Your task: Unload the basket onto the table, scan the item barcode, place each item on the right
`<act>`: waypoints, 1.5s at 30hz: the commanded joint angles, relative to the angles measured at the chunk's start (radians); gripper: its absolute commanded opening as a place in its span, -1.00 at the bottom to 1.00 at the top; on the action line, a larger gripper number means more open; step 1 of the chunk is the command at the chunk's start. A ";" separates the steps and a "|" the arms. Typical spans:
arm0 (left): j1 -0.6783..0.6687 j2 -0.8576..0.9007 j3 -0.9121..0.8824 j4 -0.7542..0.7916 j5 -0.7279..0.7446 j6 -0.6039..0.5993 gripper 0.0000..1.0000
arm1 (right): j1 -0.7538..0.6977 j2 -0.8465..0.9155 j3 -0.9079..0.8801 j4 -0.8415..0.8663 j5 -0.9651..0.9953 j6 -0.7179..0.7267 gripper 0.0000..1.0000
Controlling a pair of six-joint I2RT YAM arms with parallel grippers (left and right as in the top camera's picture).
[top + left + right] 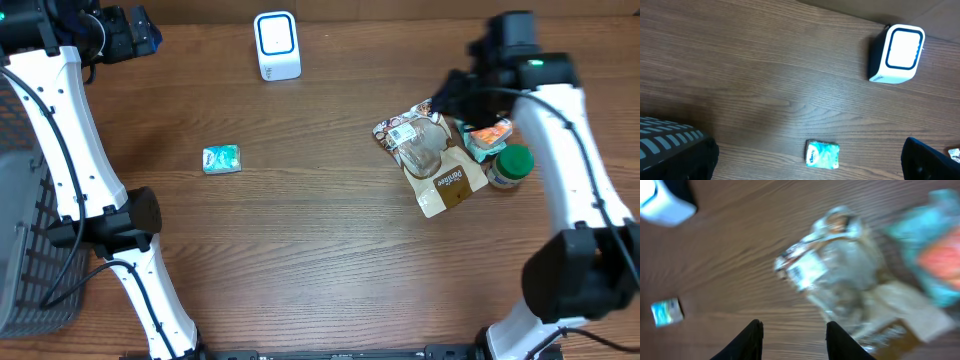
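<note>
Right of frame, the right gripper (794,330) hovers, fingers parted and empty, over the clear packet (420,145), likely destined for the scanner (276,45); the left gripper (140,35) idles upper left, spread wide.

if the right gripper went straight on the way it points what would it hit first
Most likely the clear plastic packet with the white label, lying just ahead of the right gripper. The wrist view is blurred, so depth is unclear; it might touch the table first.

Overhead is looking straight down over my whole bench (320,250); both wrist cameras are peering down closer, each sharing the white scanner (277,45) and teal packet (221,159).
</note>
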 commanded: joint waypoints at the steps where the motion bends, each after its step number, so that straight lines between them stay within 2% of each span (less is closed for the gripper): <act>1: -0.007 -0.033 0.017 -0.002 -0.007 -0.014 0.99 | 0.086 0.109 0.018 0.015 -0.006 -0.012 -0.22; 10: -0.007 -0.033 0.017 -0.002 -0.007 -0.014 0.99 | 0.154 0.337 0.018 0.007 0.048 -0.088 -0.22; 16: -0.007 -0.033 0.017 -0.002 -0.008 -0.014 0.99 | 0.098 0.351 0.018 -0.032 0.187 -0.086 -0.23; 24: -0.008 -0.033 0.017 -0.002 -0.007 -0.014 0.99 | 0.034 0.350 0.022 -0.050 0.180 -0.087 -0.24; 28: -0.006 -0.033 0.017 -0.002 -0.007 -0.014 0.99 | 0.032 0.348 0.072 -0.075 0.112 -0.089 -0.24; 33: -0.007 -0.033 0.017 -0.002 -0.007 -0.014 0.99 | 0.035 0.321 0.193 -0.122 -0.069 -0.095 -0.23; 36: -0.007 -0.033 0.017 -0.002 -0.007 -0.014 0.99 | 0.035 0.318 0.215 -0.124 -0.135 -0.095 -0.14; 41: -0.007 -0.033 0.017 -0.002 -0.007 -0.014 0.99 | 0.035 0.318 0.206 -0.124 -0.137 -0.134 0.08; 45: -0.007 -0.033 0.017 -0.002 -0.007 -0.014 0.99 | 0.035 0.318 0.200 -0.128 -0.136 -0.147 0.15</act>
